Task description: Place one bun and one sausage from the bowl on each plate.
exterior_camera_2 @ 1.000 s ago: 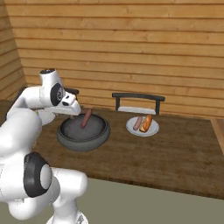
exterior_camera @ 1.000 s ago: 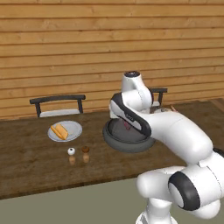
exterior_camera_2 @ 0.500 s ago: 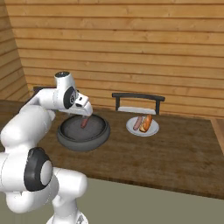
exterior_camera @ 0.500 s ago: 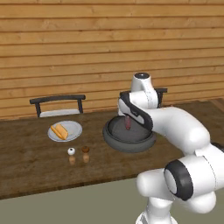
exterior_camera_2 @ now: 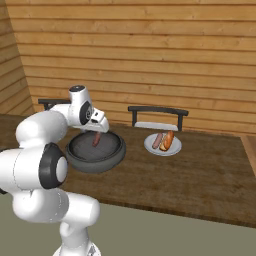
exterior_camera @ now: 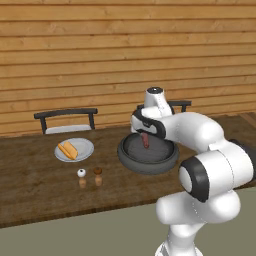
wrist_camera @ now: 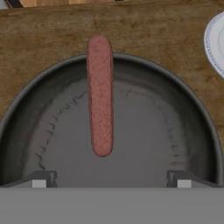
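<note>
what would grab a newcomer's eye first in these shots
The white arm bends over the dark bowl mid-table, its open gripper hanging above a lone sausage that leans on the bowl's rim. One grey plate beside the bowl holds a bun and a sausage; the other plate holds a bun alone.

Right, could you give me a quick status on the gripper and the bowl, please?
Gripper open, over the bowl. One sausage left, leaning on the rim. Nothing in the way.

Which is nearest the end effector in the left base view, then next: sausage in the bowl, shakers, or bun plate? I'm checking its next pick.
1. Reddish-brown sausage, in dark round bowl, under end effector.
2. Two small shakers, leftward, front.
3. Light grey bun plate, farthest left.
</note>
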